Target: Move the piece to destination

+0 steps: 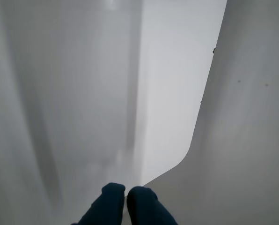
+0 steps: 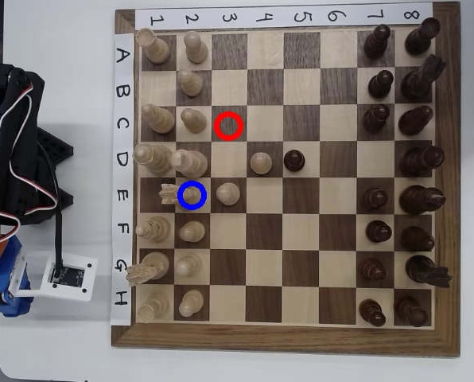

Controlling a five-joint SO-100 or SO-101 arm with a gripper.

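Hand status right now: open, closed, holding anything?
Hand: closed and empty in the wrist view, its two dark fingertips together over blank white surface, no chess piece between them. The overhead view shows the arm and its gripper beside the board.

Hobby robotics desk: white table (image 2: 54, 350), labelled wooden chessboard (image 2: 285, 338), exposed servo wires (image 2: 18, 171), small camera module (image 2: 62, 274).
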